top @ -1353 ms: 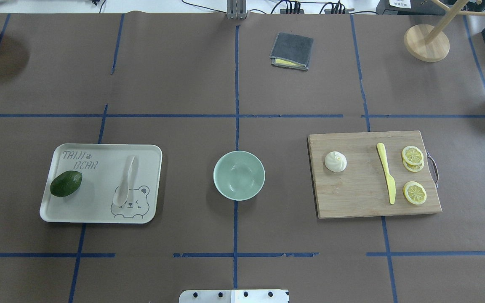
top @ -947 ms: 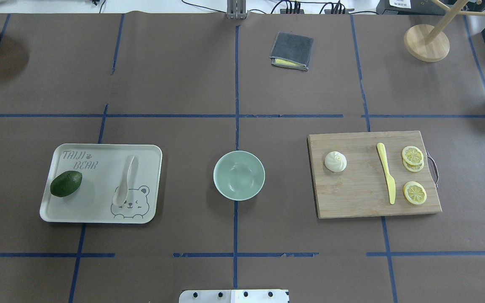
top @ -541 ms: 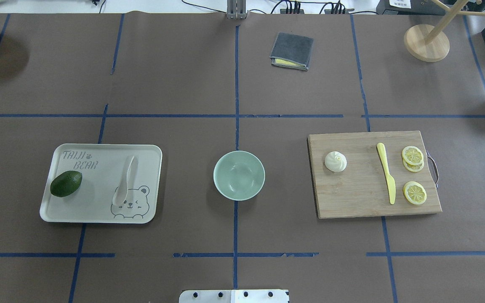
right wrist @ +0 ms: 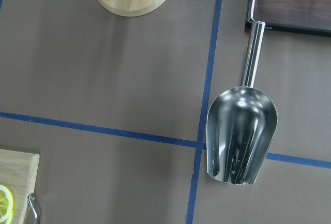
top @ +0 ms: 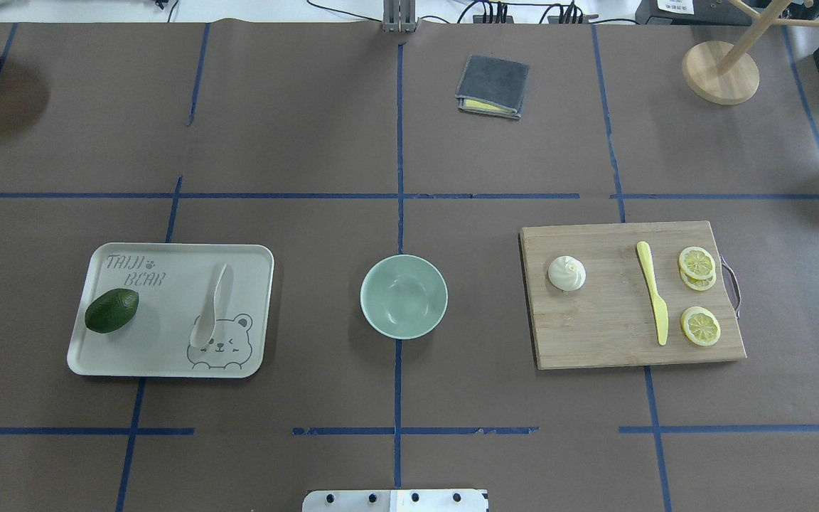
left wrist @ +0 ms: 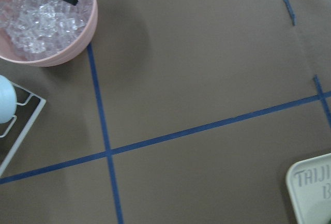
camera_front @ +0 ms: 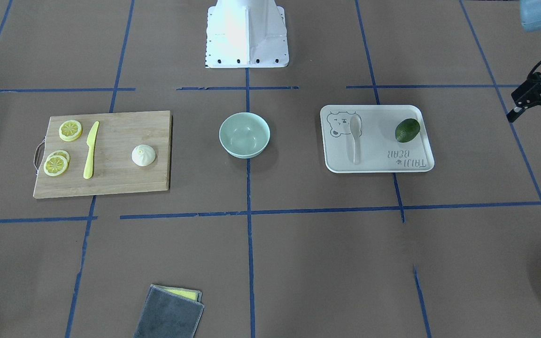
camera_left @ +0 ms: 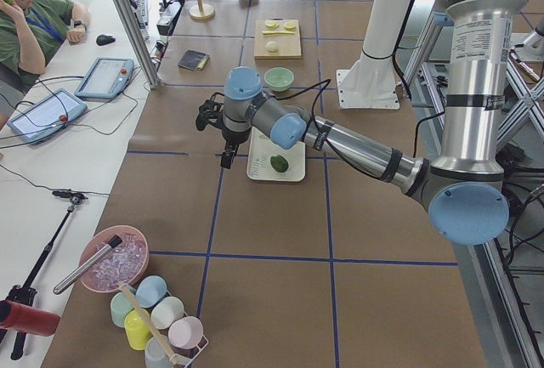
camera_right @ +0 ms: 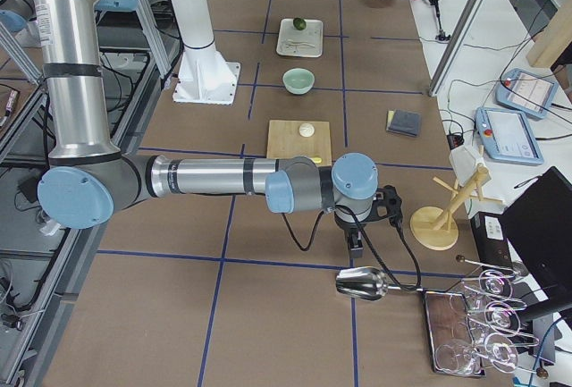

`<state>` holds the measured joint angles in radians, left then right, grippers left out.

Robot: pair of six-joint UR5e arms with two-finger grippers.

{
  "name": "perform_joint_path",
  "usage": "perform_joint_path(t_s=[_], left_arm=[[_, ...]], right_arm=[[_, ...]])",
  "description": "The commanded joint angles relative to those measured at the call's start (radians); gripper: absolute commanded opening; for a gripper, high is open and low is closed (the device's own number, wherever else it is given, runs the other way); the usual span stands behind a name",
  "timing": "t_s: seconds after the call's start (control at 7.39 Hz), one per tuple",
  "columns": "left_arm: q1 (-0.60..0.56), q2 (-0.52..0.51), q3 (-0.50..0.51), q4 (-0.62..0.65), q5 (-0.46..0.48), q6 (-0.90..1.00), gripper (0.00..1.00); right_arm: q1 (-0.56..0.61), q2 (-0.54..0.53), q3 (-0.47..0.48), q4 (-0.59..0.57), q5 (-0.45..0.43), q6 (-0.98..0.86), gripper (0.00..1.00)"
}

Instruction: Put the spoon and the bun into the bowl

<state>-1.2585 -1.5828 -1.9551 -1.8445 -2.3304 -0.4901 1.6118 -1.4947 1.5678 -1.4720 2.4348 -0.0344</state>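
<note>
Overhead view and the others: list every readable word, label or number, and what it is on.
"TAIJI BEAR": printed on the white bear-print tray; only partly in frame in the left wrist view.
White label on equipment at the overhead view's top right: too small to read.
Sticker on the left arm: too blurred to read.

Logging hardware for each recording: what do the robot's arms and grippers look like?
The left arm and right arm are silver tubes with pale blue joint caps. A black cable loops along each wrist to a black gripper: left gripper, right gripper.
</note>
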Motion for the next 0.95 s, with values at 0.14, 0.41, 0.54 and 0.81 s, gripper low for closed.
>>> perform_joint_path(t_s=[0.14,0.41,0.54,0.81], left_arm=[[0.247,-0.09,-0.007,-0.061,0.151,-0.36,1.0],[0.432,-0.153,0.014,-0.061,0.308,-0.55,1.0],[0.509,-0.178,0.039,-0.061,0.368,-0.611,0.99],[0.597,-0.233,0.111,-0.061,0.451,-0.671,0.95]], right_arm=[[-0.082,0.005,0.099,0.002,0.001,0.209,1.0],[-0.157,0.007,0.182,0.002,-0.003,0.407,1.0],[-0.176,0.005,0.198,0.002,-0.005,0.416,1.0],[-0.231,0.01,0.215,0.002,-0.005,0.454,1.0]])
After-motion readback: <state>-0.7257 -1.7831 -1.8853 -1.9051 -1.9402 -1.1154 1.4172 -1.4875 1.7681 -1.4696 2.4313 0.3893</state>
